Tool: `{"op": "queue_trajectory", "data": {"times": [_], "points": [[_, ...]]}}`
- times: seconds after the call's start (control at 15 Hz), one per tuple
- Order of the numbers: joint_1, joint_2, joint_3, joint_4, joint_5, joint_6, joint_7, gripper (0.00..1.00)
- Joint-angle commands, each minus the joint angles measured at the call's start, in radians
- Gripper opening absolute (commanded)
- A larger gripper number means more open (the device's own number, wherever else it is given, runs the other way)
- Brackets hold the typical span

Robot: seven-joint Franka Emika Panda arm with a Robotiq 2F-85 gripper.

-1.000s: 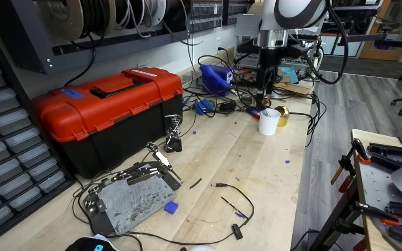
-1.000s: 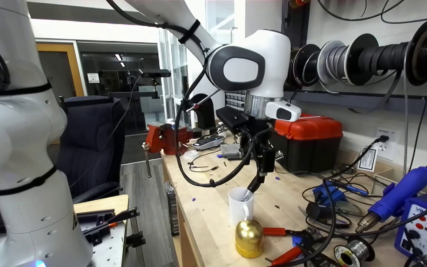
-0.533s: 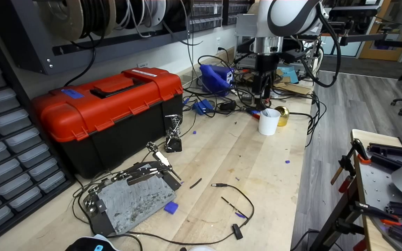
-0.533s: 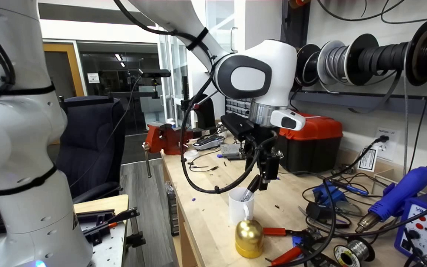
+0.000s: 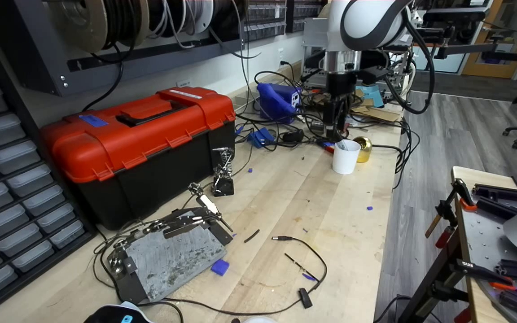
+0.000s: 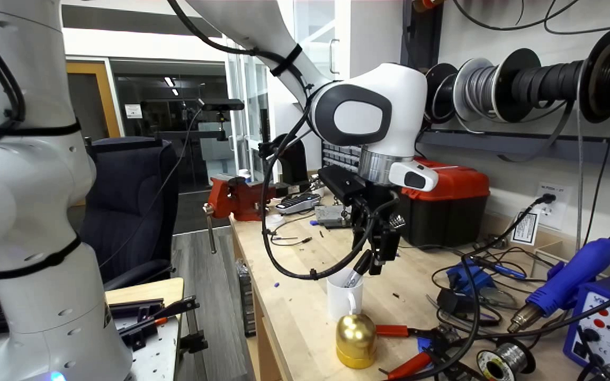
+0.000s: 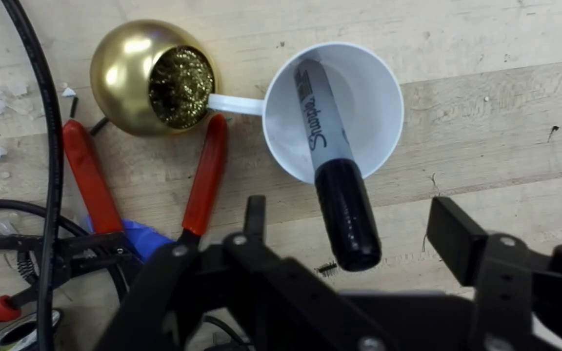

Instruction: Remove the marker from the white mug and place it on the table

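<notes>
While the bench [image 5: 339,215] lay cluttered along its wall edge, the gripper [image 7: 352,228] had just sunk lower, jaws spread, empty. White mug [image 5: 345,159] stood near the floor-side edge; marker [image 7: 330,146] leaned inside, cap [image 7: 348,214] seemingly between jaws, so grasping looked next.

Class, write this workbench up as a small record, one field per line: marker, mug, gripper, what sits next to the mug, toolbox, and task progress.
Marker: grey barrel, black cap; tilted in the mug, capped end up
Mug: white, upright on the table
Gripper: open; in the wrist view the cap shows between its fingers, gaps on both sides
Neighbour: gold pot, beside the mug's handle; touching or apart, cannot tell
Toolbox: red lid, black body; in both exterior views
Progress: marker not yet removed
</notes>
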Motion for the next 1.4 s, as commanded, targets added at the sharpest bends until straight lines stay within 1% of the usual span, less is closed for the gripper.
{"op": "queue_trajectory", "data": {"times": [0.0,0.07,0.2,0.47,0.53,0.6,0.67,0.87,1.07,1.33], "points": [[-0.013,0.011,0.012,0.016,-0.012,-0.004,0.021,0.52],[-0.014,0.011,0.012,0.015,-0.011,-0.004,0.020,0.43],[-0.015,0.012,0.012,0.014,-0.011,-0.004,0.018,0.29],[-0.014,0.007,0.013,0.011,-0.012,-0.003,0.017,0.02],[-0.014,0.006,0.013,0.010,-0.012,-0.002,0.017,0.00],[-0.013,0.001,0.013,0.005,-0.013,0.000,0.019,0.03],[-0.013,-0.008,0.013,-0.005,-0.014,0.000,0.023,0.04],[-0.010,-0.051,0.014,-0.046,-0.017,0.013,0.027,0.04],[-0.006,-0.121,0.015,-0.102,-0.028,0.025,0.034,0.04],[-0.003,-0.209,0.020,-0.142,-0.032,0.005,0.043,0.04]]}}
